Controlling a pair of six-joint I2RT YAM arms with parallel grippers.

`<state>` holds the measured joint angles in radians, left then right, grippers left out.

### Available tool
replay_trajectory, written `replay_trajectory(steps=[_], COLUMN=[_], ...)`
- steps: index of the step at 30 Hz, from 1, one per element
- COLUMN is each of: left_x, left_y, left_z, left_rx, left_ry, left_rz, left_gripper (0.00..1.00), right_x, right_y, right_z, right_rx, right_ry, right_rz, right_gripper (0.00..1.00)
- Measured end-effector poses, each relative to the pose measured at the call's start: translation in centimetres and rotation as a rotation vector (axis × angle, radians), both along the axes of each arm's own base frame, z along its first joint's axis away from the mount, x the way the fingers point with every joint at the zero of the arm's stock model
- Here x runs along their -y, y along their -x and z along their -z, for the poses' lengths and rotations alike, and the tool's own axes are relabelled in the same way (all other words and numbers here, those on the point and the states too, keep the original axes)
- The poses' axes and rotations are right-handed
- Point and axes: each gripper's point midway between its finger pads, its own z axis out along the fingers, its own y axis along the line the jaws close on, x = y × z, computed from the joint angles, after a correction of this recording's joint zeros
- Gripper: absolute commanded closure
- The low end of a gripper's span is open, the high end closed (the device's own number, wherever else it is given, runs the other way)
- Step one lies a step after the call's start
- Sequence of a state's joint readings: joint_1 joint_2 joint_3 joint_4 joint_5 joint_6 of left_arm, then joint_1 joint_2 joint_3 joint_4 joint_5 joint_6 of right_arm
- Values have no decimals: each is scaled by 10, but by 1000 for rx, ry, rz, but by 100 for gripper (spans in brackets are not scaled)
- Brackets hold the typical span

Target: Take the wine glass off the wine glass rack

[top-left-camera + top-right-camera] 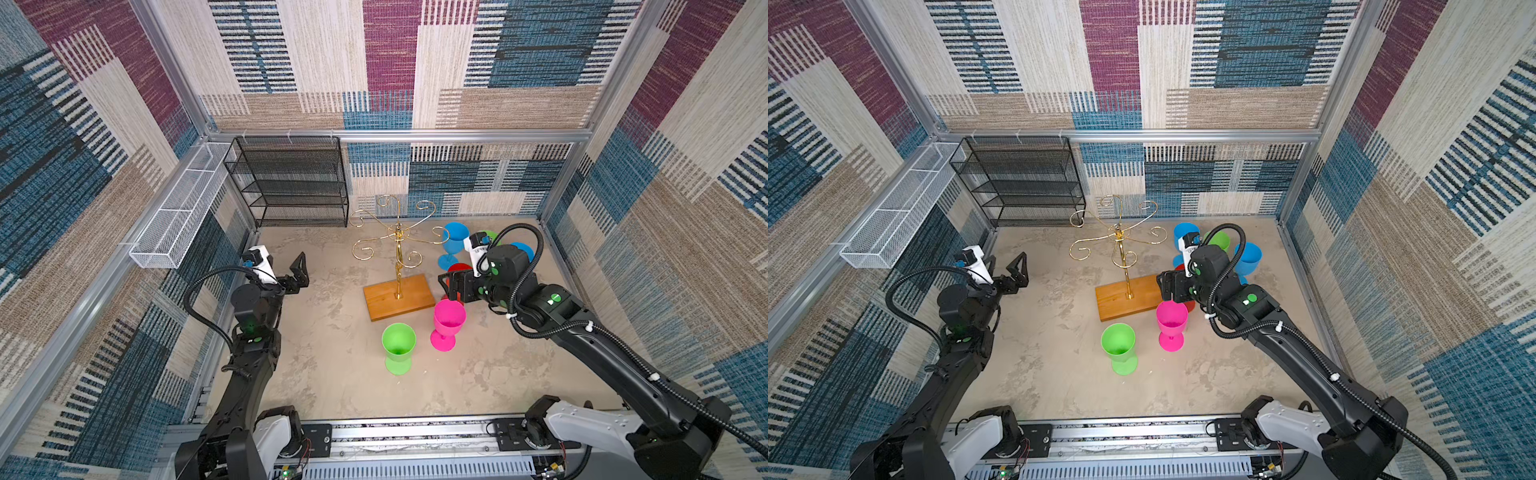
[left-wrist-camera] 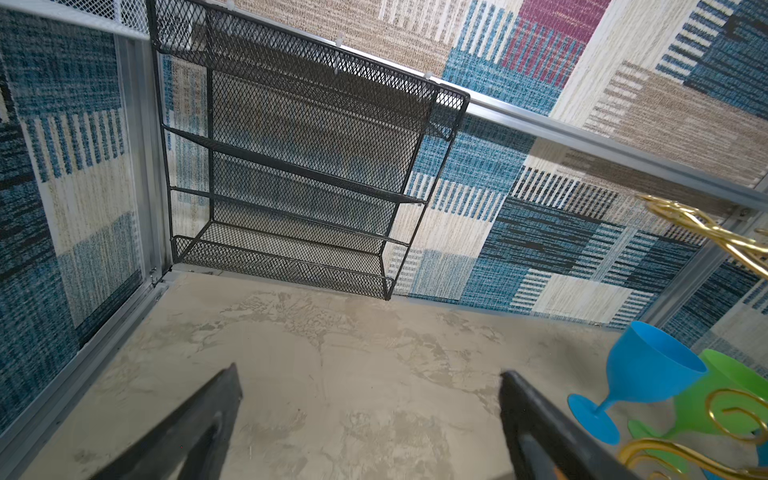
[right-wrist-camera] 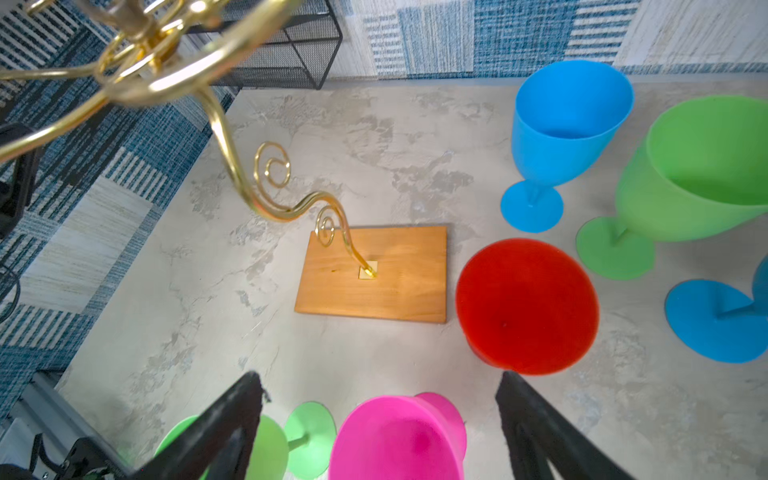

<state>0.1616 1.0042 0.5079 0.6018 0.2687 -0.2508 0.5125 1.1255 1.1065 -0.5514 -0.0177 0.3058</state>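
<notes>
The left gripper (image 1: 298, 270) hangs over bare table (image 1: 332, 374) at the left. Its fingers are spread wide and hold nothing.

The wine glass rack (image 1: 398, 249) stands at mid-table on its wooden base (image 1: 399, 296). None of its scroll arms carries a glass, so the unloading looks finished.

The right gripper (image 3: 380, 378) hovers just right of the base, above the glasses. Its fingers are wide apart and grip nothing. The pink glass (image 1: 448, 322) sits below it on the near side and the red glass (image 3: 527, 305) just beyond its tips.

The step in hand looks like clearing away from a glass that has been set down. To do that well:
- Keep the jaws wide and rise straight up before swinging back.
- Watch the pink rim below, the red glass ahead and the rack's low scroll arm on the left, since these light stemmed cups would tip at a nudge.

Count:
- One rack with six scroll arms.
- Six wine glasses, all on the table:
  - Two green: the near green glass (image 1: 398, 345) and the far green glass (image 3: 702, 166).
  - One pink.
  - One red, seen from above, so I cannot tell which way up it stands.
  - Two blue: the far blue glass (image 1: 455, 239) and the rightmost blue glass (image 1: 1249, 257).
</notes>
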Motion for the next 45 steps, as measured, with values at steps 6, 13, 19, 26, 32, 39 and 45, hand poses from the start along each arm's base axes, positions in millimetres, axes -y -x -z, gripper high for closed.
replay_trajectory(steps=[6,13,19,26,32,39,45], left_x=[1,0,-1,12,19,15,6], left_y=[6,5,9,12,8,2,-2], left_z=[17,61,88,128,153,198,188], left_rx=[-35,-120,-166,-229,-266,-328,-279], left_ry=[-32,-67,-97,-136,-210,-244,-259], left_rz=[-1,1,-13,-2,2,-25,-101], left_gripper=[1,1,1,1,1,2,1], right_x=[57,103,127,139,141,142,143], right_y=[-30,-37,-42,-37,-31,-29,-30], right_z=[3,38,62,86,103,115,119], right_rx=[91,208,293,380,457,527,570], right_ry=[-8,41,70,91,112,147,177], right_rz=[118,185,240,260,262,254,245], right_gripper=[1,1,1,1,1,1,1])
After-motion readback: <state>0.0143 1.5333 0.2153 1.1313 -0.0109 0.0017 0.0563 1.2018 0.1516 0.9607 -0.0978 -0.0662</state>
